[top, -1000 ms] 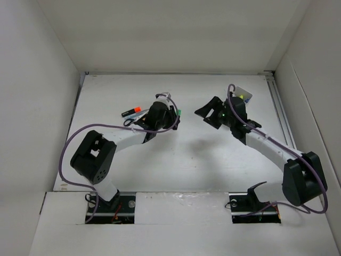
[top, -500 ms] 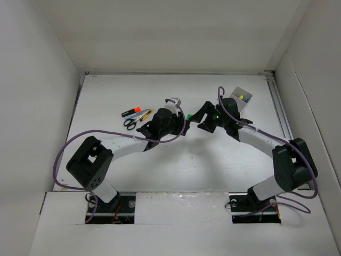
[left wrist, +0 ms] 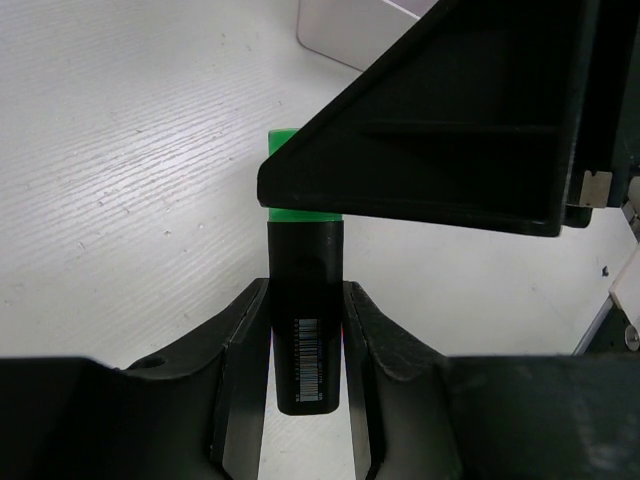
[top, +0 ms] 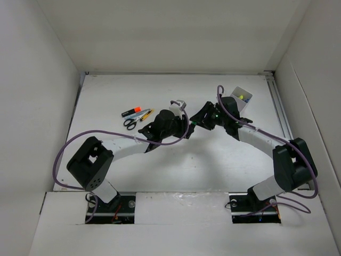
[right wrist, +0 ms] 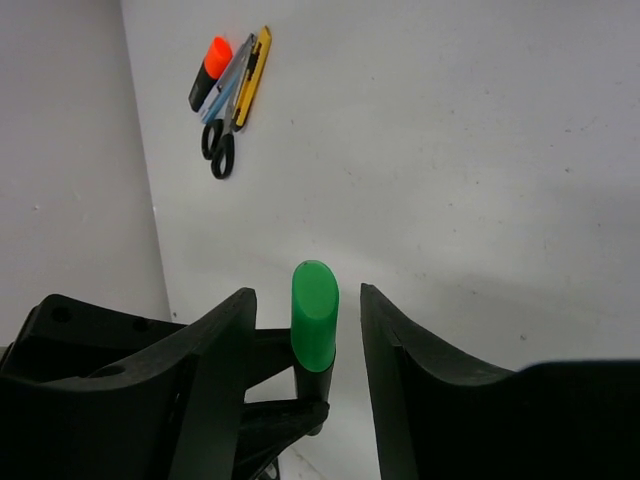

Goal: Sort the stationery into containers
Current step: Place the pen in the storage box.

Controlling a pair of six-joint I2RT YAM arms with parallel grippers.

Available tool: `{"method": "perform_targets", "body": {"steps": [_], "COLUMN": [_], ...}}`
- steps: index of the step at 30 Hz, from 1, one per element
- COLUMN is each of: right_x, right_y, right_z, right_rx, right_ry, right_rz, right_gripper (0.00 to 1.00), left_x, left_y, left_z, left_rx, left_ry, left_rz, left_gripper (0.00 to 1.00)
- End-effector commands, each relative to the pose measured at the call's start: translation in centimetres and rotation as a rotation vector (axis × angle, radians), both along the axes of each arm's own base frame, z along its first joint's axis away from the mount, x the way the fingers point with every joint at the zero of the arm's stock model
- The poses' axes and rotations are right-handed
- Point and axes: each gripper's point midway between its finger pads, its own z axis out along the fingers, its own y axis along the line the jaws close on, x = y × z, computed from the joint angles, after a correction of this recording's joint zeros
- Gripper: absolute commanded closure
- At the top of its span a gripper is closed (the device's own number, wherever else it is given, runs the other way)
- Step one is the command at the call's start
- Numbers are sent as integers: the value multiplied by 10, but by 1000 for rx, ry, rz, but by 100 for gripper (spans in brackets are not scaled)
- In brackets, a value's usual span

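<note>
My left gripper (top: 185,124) is shut on the black marker with the green end (left wrist: 305,265) and holds it above the table's middle. My right gripper (top: 199,118) is open, its jaws on either side of the marker's green end (right wrist: 314,318) without touching it. The right gripper's finger (left wrist: 450,150) hides part of the green end in the left wrist view. The orange-and-black marker (top: 133,112), yellow utility knife, bluish pen (top: 140,116) and scissors (top: 129,123) lie together at the left. The white box (top: 243,95) stands at the back right.
White walls enclose the table on the left, back and right. The pile of stationery also shows in the right wrist view, with the scissors (right wrist: 220,150) nearest. A corner of the white box (left wrist: 345,25) shows in the left wrist view.
My left gripper has carried the marker rightward and my right gripper has moved left to meet it. The right jaws now stand around the green end.
</note>
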Motion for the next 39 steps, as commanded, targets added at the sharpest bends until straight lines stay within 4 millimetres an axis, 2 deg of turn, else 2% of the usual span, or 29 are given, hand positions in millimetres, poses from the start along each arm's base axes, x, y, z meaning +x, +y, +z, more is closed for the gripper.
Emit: {"method": "perform_targets", "body": {"steps": [1,3,6,7,9,10,11,14,15,16,17,18,21,23,24,25,26,28,29,30,32,33,36,38,39], "right_x": [14,12,12,12,12,11,11,14,17,17,16,16,23,30,33,36,38,47,49,58,63,73,81,88,88], "right_y": [6,8,8,8,8,9,9,6,2,2,2,-1,-11,-22,-26,-31,-34,-49,-55,-69,-84,-101,-136,-174,-174], "right_z": [25,22,22,22,22,22,22,21,25,25,29,24,27,27,27,31,30,37,38,40,50,54,70,87,90], "right_rx": [21,24,24,24,24,29,29,23,27,27,30,19,21,20,21,20,12,11,3,-16,-33,-60,-118,-188,-188], "right_ry": [-98,-87,-86,-86,-86,-85,-85,-84,-92,-92,-100,-94,-100,-100,-96,-106,-110,-120,-120,-130,-146,-166,-205,-251,-252], "right_rz": [-10,5,5,5,5,13,13,-12,-23,-23,-23,-36,-77,-106,-128,-145,-161,-220,-241,-300,-371,-449,-606,-787,-788], "right_gripper": [49,50,58,65,72,75,84,93,94,94,96,96,98,98,98,98,98,98,98,98,98,98,100,100,100], "left_x": [-1,-2,-4,-4,-3,-2,-2,4,4,5,3,3,0,0,-4,-6,-6,-10,-10,-11,-11,-11,-9,-8,-10], "left_y": [-7,-5,-6,-6,-5,-3,-3,-1,0,-1,1,1,4,10,14,15,19,26,33,36,45,47,56,61,62], "left_z": [28,24,24,24,28,24,24,28,34,36,37,42,53,63,59,64,78,76,86,89,97,98,102,90,86], "left_rx": [-55,-48,-51,-51,-55,-45,-45,-43,-51,-59,-64,-81,-94,-111,-106,-120,-139,-138,-146,-149,-149,-146,-151,-136,-129], "left_ry": [-77,-71,-68,-68,-77,-74,-74,-90,-99,-106,-112,-129,-155,-182,-177,-191,-216,-220,-251,-258,-281,-283,-288,-253,-231], "left_rz": [-50,-50,-60,-60,-52,-39,-39,-6,-6,-6,-6,-5,-8,15,15,15,28,41,66,77,104,115,160,195,197], "left_gripper": [93,93,92,92,88,85,82,67,57,56,45,38,24,21,21,20,20,20,20,20,18,18,20,21,22]}}
